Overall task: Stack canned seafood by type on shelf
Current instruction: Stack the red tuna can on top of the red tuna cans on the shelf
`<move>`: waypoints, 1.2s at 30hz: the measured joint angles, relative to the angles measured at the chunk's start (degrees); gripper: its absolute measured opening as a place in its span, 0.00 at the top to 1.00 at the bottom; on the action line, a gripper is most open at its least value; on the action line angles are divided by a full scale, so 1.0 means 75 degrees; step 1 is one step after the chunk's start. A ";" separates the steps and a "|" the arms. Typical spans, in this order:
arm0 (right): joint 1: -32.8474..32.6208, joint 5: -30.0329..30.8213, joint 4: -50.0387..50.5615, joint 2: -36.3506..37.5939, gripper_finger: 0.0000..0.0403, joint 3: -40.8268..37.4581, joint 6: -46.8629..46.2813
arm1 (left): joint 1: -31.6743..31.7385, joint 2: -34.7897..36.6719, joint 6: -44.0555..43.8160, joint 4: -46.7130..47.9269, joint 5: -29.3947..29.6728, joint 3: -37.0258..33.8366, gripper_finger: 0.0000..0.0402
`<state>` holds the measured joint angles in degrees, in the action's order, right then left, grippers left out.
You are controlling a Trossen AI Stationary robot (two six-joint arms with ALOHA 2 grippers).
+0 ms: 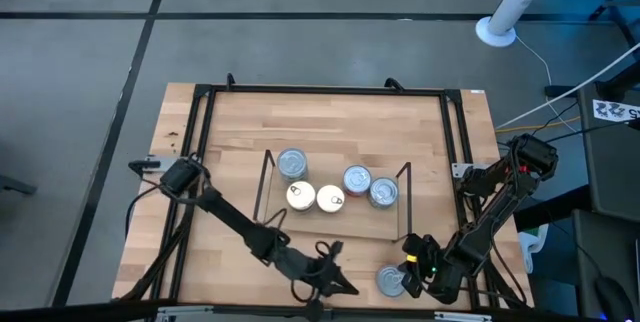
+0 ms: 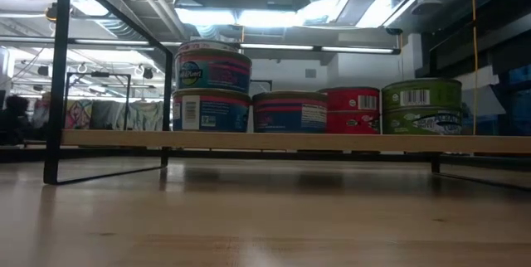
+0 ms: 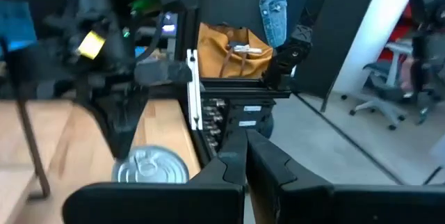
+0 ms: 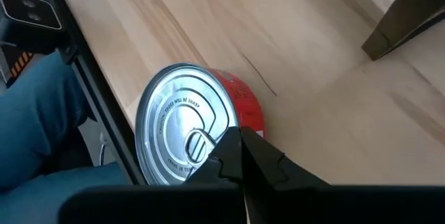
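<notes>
Several round tins stand on the shelf (image 1: 340, 224); in the low view a stack of two (image 2: 211, 89) is at its left, then a single blue tin, then stacks of two, one red (image 2: 353, 109) and one green (image 2: 421, 105). One silver-topped tin with a red side (image 4: 188, 133) (image 1: 389, 281) stands upright on the tabletop by the near edge, right of centre. My right gripper (image 4: 240, 139) (image 1: 408, 284) is shut, slanting down at this tin's top rim. My left gripper (image 3: 247, 144) (image 1: 348, 288) is shut, roughly level, just left of the tin (image 3: 149, 167) and apart from it. My right gripper's shut fingertips (image 4: 233, 147) stand over the tin's top rim (image 4: 221, 128), coming down at a slant from the table's right. The tin sits flat on the tabletop. Whether the fingertips touch the lid, I cannot tell.
Black wire uprights (image 1: 262, 184) (image 1: 405, 202) stand at the shelf's short ends. A black frame (image 1: 200, 142) runs around the tabletop (image 1: 330, 122). The two arms are close together along the near edge. Bare wood lies behind and left of the shelf.
</notes>
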<state>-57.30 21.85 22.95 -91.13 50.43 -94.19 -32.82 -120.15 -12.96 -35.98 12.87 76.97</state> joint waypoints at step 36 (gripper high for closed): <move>0.0061 0.0017 -0.0312 0.0006 1.00 0.0000 -0.0004 | 0.1176 -0.2097 -0.5258 0.2735 -0.1079 0.2285 0.61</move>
<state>-56.84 21.98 20.61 -91.09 50.43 -94.22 -24.00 -135.87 -52.40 -15.46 4.78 94.11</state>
